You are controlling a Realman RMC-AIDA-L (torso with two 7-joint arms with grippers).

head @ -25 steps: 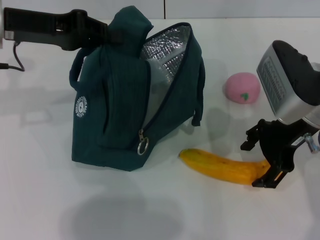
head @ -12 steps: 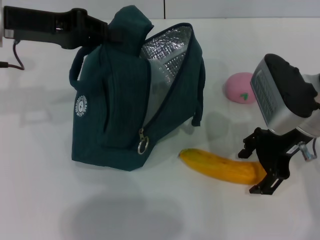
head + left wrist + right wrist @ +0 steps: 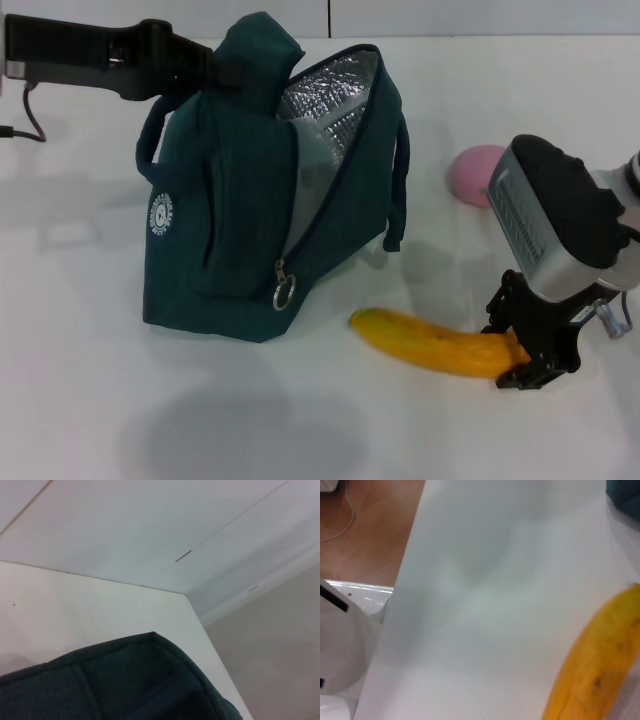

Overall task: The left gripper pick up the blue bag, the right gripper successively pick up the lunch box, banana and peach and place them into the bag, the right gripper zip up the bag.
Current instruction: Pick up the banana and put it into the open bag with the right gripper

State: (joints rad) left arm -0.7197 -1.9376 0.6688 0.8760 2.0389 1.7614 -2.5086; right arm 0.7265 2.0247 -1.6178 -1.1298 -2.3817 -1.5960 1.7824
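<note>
Setting: white desk (image 3: 90,400) under plain light, a pale wall behind; no other furniture in view.

Item 1, the blue bag (image 3: 240,200): stands upright at centre-left of the desk, mouth unzipped and gaping toward the robot's right, silver lining exposed. Ring pull hangs low at the front edge. The top handle is held up by the left tool (image 3: 215,65), clenched on the fabric, the arm reaching in from the far left. The left wrist view shows mostly pale wall and desk, with a fold of the teal cloth (image 3: 125,680) along the bottom.

Item 2, the banana (image 3: 430,342): lies on the desk just in front of the bag's open side, near but not touching it. The right tool (image 3: 520,352) is down at its far end, fingers straddling the tip; whether they grip it or merely bracket it cannot be told. The right wrist view shows the fruit's skin (image 3: 595,665) close up.

Item 3, the peach (image 3: 475,172): rests on the desk behind the right arm, partly hidden by it, well apart from the bag.

Item 4, the lunch box: not visible on the desk; presumably already inside the bag, though the interior does not show it.

Progress, as judged: bag raised; banana pickup in hand; peach and zipping remain.
</note>
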